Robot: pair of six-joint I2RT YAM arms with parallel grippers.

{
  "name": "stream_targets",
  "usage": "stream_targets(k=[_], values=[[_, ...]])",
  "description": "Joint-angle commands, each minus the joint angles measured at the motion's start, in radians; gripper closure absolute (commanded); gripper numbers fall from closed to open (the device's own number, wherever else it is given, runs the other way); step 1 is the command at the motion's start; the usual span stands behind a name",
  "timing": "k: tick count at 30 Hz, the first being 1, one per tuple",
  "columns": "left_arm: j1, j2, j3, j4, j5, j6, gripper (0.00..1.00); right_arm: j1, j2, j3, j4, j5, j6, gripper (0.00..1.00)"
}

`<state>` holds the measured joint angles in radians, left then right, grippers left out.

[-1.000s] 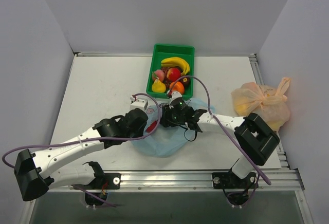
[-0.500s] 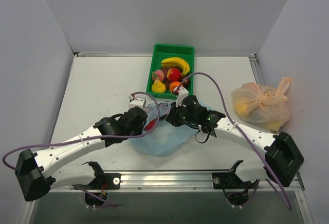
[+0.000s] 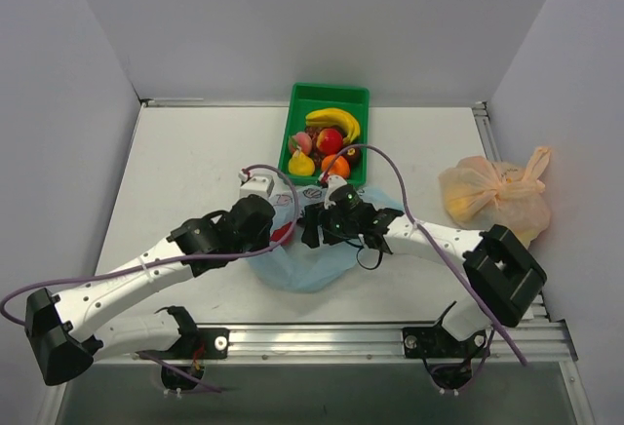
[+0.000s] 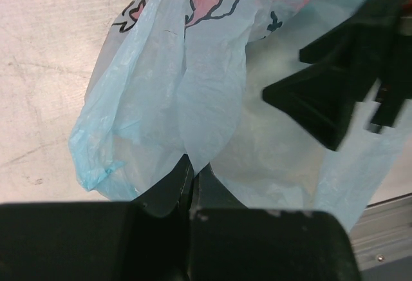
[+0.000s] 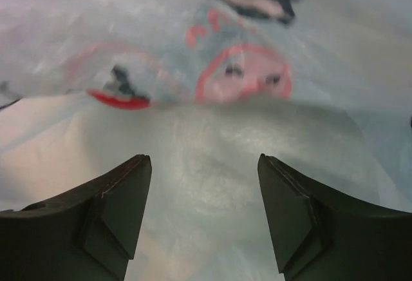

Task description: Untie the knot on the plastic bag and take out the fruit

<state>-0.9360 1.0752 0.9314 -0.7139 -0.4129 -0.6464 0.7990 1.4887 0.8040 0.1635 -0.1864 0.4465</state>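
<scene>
— Plastic bag [image 3: 310,267] lies on the table [image 3: 195,162] between both arms, just in front of the green tray [image 3: 331,88]. What has changed?
— Half a second ago the right arm [image 3: 439,243] was a little farther out to the side. Now it is drawn in, and the right gripper [image 5: 203,160] is over the bag, jaws wide apart, holding nothing. The left gripper [image 4: 192,176] is closed on a fold of the film.
— And the fruit [image 3: 330,138]?
— Some in the tray, a red one still in the bag. Probably the right gripper reaches in again; whether any more remains inside, I cannot tell.

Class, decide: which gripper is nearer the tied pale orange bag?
Right. The right gripper sits left of the orange bag, over the plastic bag; the left gripper, pinching it, is farther left.
</scene>
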Motion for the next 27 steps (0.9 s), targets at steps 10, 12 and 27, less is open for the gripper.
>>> stream_targets(k=[10, 12, 27], values=[[-0.043, -0.057, 0.052, -0.035, 0.106, -0.038, 1.0, -0.017, 0.073, -0.083, 0.35, 0.183, 0.195, 0.04], [-0.044, -0.086, 0.023, -0.025, 0.117, -0.071, 1.0, -0.023, 0.074, -0.098, 0.395, 0.183, 0.207, 0.04], [-0.044, -0.038, 0.021, 0.007, 0.166, -0.039, 1.0, -0.034, 0.215, -0.023, 0.493, 0.183, 0.297, 0.04]])
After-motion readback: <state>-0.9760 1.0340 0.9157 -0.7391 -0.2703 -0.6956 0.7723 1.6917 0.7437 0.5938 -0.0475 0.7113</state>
